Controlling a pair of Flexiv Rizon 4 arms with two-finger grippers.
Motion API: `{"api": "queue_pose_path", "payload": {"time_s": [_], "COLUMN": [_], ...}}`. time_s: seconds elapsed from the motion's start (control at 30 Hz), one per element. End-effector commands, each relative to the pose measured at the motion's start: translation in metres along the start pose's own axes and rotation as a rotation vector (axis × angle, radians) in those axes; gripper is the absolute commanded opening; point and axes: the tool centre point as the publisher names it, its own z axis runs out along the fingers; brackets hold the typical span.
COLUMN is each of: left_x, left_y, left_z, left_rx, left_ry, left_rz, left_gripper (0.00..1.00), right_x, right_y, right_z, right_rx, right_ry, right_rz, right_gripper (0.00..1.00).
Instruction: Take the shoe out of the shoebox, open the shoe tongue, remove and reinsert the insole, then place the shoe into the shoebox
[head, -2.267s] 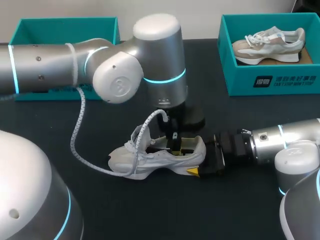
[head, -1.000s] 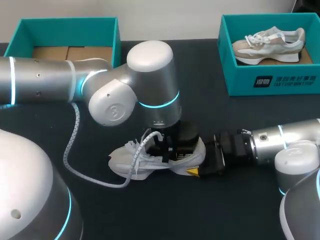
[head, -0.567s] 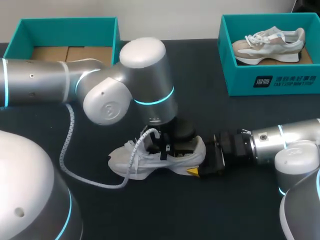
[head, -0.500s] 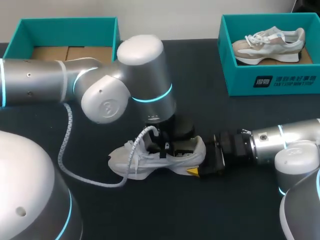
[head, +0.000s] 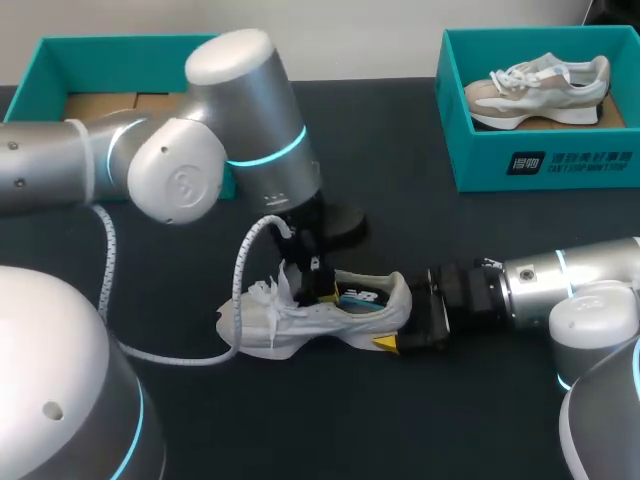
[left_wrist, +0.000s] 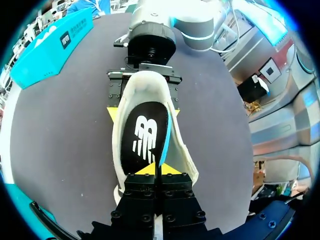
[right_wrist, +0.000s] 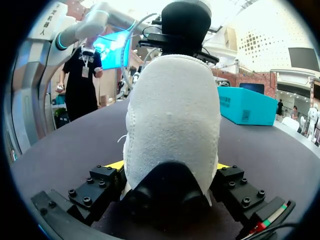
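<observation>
Our left arm (head: 180, 175) comes in from the left with its elbow bent and its wrist pointing down over the shoe (head: 300, 320). The shoe stands on its sole mid-table (head: 300, 420), toe toward our left. The left gripper (left_wrist: 154, 171) is narrowed to a slit and pinches the insole (left_wrist: 142, 137) by its raised blue edge. Our right arm (head: 560, 285) lies low along the table. The right gripper (right_wrist: 169, 166) clamps the heel from both sides. The left box (head: 130, 48) and the right box (head: 520, 165) sit well apart from the shoe, and the right box holds a second shoe (head: 540, 85).
</observation>
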Motion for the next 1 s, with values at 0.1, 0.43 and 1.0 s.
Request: {"api": "queue_pose_path", "payload": {"time_s": [0.1, 0.43, 1.0], "left_x": [0.001, 0.007, 0.019], "left_y": [0.013, 0.005, -0.05], "left_z": [-0.015, -0.035, -0.038], "left_rx": [0.064, 0.151, 0.246], "left_ry": [-0.009, -0.002, -0.048], "left_rz": [-0.029, -0.053, 0.008], "left_gripper": [0.0, 0.0, 0.0], "right_x": [-0.002, -0.002, -0.002], "right_y": [-0.003, -0.003, -0.003], "right_z": [0.006, 0.006, 0.006], "right_rx": [0.004, 0.004, 0.004], "right_ry": [-0.002, -0.002, -0.002], "right_rz": [0.001, 0.001, 0.001], "right_gripper": [0.0, 0.0, 0.0]}}
